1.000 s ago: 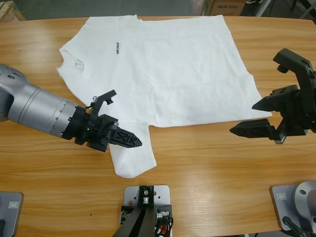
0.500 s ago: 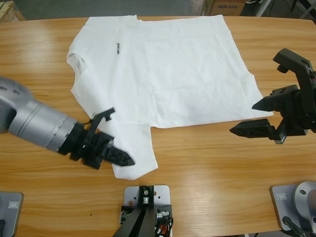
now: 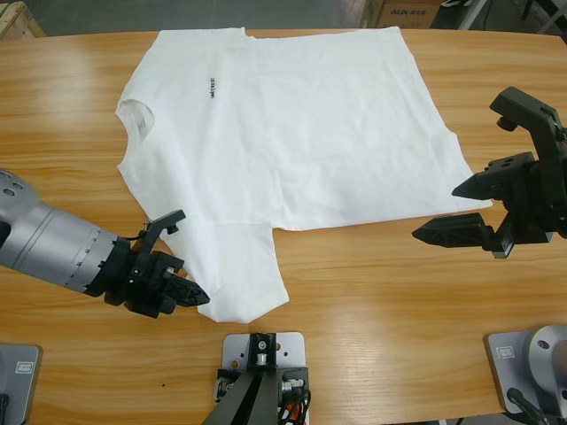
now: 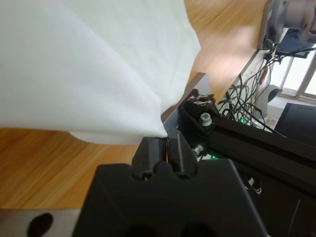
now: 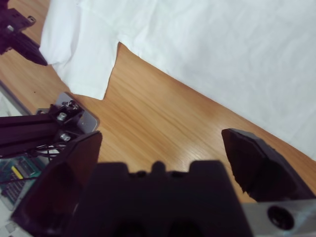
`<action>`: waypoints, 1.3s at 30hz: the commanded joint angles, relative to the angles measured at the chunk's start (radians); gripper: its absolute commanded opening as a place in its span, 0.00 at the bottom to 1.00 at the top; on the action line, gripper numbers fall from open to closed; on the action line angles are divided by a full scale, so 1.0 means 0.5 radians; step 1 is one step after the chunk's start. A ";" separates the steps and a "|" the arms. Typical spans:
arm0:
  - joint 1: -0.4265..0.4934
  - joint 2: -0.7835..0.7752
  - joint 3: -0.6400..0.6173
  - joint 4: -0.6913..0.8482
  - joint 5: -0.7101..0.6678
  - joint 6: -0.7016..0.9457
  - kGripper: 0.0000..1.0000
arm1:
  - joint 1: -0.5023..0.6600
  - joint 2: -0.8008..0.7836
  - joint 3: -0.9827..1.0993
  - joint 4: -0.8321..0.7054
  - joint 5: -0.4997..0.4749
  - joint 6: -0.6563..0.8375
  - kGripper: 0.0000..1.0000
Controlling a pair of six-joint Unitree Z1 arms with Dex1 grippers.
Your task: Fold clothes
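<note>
high view: left gripper (image 3: 182, 293) pinches t-shirt (image 3: 292, 133) sleeve low

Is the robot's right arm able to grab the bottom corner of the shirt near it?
Probably yes. The right end effector is open, just off the T-shirt hem corner, with only bare table between.

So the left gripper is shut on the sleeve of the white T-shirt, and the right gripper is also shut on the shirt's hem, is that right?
Not quite. The left gripper is indeed shut on the sleeve of the white T-shirt. But the right gripper is open and holds nothing: in the right wrist view its fingers stand wide apart over bare table, beside the shirt's hem.
</note>
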 commanded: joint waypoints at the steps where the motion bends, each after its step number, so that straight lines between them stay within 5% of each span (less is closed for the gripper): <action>1: -0.014 -0.070 0.067 -0.003 0.050 0.024 0.00 | -0.021 -0.012 0.014 0.066 0.015 0.026 1.00; 5: -0.014 -0.084 0.078 -0.003 0.057 0.021 0.00 | -0.152 -0.095 -0.052 0.122 0.035 0.076 1.00; 11: 0.005 -0.117 0.081 0.000 0.060 0.015 0.00 | -0.993 0.160 -0.021 -0.118 0.770 0.255 1.00; 15: 0.035 -0.149 0.081 0.013 0.060 0.010 0.00 | -1.385 0.286 -0.065 -0.188 0.949 0.265 1.00; 19: 0.078 -0.199 0.084 0.049 0.099 -0.006 0.00 | -1.642 0.398 -0.037 -0.193 0.895 0.369 1.00; 27: 0.214 -0.235 0.062 0.059 0.112 -0.021 0.00 | -1.717 0.278 0.428 -0.576 0.573 0.887 0.98; 39: 0.296 -0.268 0.027 0.128 0.108 -0.022 0.00 | -1.814 0.315 0.560 -0.634 0.296 0.991 0.98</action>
